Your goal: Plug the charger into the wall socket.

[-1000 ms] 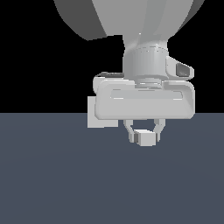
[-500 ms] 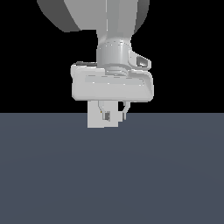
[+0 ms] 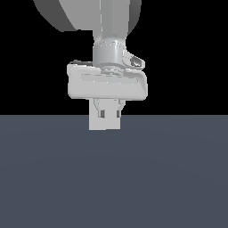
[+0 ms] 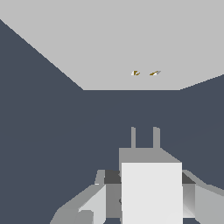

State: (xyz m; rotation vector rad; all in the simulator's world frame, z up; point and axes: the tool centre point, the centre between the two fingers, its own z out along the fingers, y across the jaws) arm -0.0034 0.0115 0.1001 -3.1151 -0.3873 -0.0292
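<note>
Shifted toward the exterior view's left since a second ago, the end effector (image 3: 108, 114) is now lined up directly in front of the wall socket (image 3: 105, 121), which is largely hidden behind it in that view. From the wrist view, the charger (image 4: 151, 192) is seen clamped between the fingers (image 4: 94, 203), the jaws closed in on its sides, with two prongs (image 4: 144, 138) pointed at the socket panel (image 4: 113, 43). Two small orange-tinted marks (image 4: 145, 73) are made out on that panel, close to the line of the prongs. A gap of dark desk (image 4: 52, 131) is visible between prongs and panel, so insertion is judged not yet made.

The charger is judged rigid, light and smooth-sided; a grip across its flat flanks, as held now, looks sound, though slipping back under insertion force is a risk. The prongs look thin, and a skewed approach could jam them.

The desk (image 3: 114, 178) is flat, plain slate-blue and featureless; beyond it only blackness is rendered.
</note>
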